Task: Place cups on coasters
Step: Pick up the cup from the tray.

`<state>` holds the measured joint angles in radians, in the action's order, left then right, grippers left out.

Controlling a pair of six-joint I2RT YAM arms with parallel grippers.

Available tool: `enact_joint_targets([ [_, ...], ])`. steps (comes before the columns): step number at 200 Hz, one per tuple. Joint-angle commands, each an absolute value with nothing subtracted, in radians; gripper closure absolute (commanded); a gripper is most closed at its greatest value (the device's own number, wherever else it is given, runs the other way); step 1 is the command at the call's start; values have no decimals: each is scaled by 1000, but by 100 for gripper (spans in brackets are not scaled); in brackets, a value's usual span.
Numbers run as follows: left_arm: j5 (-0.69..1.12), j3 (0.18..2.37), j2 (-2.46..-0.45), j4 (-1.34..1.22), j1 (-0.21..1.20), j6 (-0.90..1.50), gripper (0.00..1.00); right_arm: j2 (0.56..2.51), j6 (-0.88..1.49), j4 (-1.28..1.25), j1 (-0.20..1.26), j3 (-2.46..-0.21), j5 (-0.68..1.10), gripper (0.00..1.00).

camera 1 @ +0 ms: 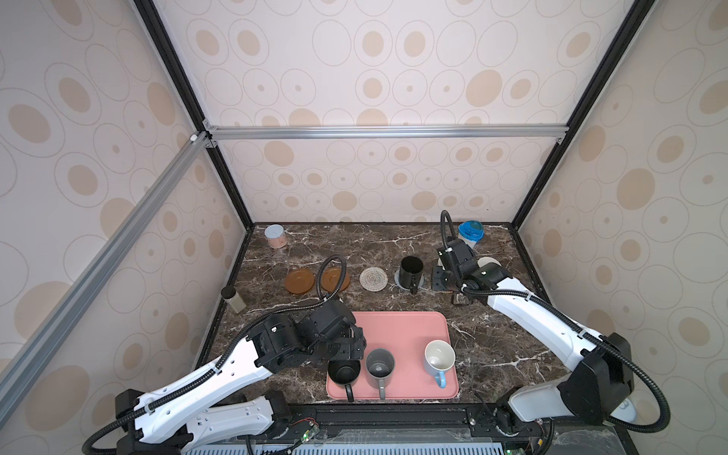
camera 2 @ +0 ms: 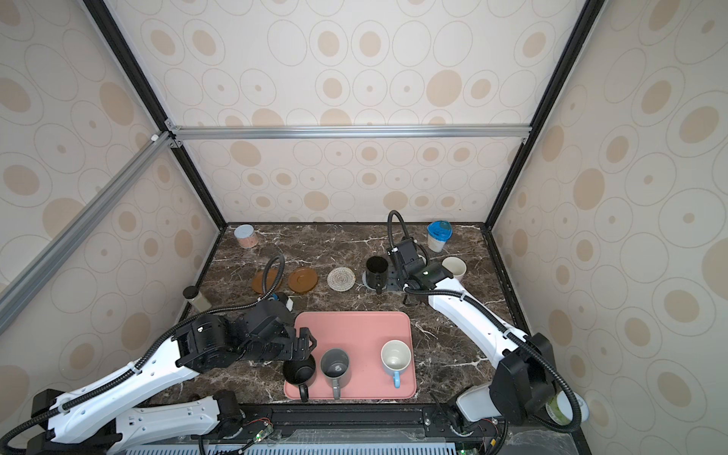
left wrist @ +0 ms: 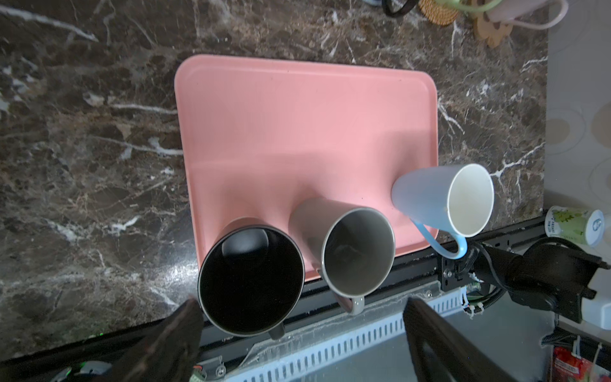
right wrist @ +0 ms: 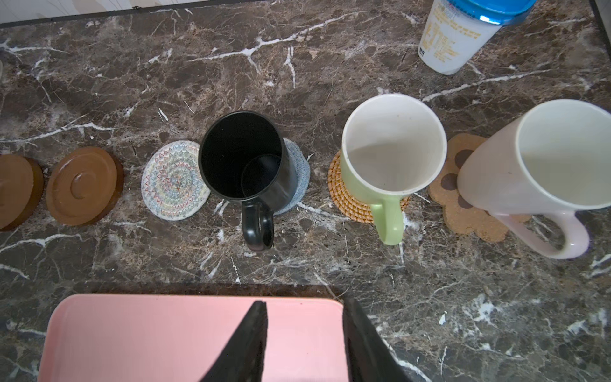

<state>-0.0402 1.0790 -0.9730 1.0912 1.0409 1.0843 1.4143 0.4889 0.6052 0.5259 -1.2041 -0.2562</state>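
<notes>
Nearest the lens in the left wrist view, the left tool [left wrist: 301,302] stands released, its two dark fingers [left wrist: 172,340] spread wide with nothing gripped. One finger sits just beside the rim of a black mug [left wrist: 251,281]; whether it touches cannot be told. That mug stands upright at the near left corner of the pink tray [left wrist: 297,132]. A grey mug [left wrist: 358,251] is just beside it, and a white mug with a light blue outside [left wrist: 443,201] stands further along the same near edge. The right tool [right wrist: 304,301] is released too, its fingers part-way apart with only the tray showing between them. Beyond the tray a row of coasters crosses the table [right wrist: 330,66]. A second black mug [right wrist: 244,158] stands on the blue-grey woven coaster [right wrist: 299,175], set off-centre. The light green mug [right wrist: 390,148] stands on the tan rattan coaster [right wrist: 344,195], and the white-pink mug [right wrist: 545,155] on the paw-shaped coaster [right wrist: 453,195]. The whitish woven coaster [right wrist: 173,180], just beside the blue-grey one, lies bare, as do the two brown wooden discs [right wrist: 84,185] to its left. A jar [right wrist: 463,33] with a blue lid stands near the far right corner, and a pinkish can [camera 1: 275,236] near the far left.
</notes>
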Motion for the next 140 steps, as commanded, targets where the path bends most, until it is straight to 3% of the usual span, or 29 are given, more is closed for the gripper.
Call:
enact_joint_targets([
  [1,1,1044,-929,1170,1068,1208,8,1382,491,607,519,-1188,-238,59],
  [140,107,851,-1001,1037,1237,1347,18,1348,484,589,500,-1148,-233,59],
])
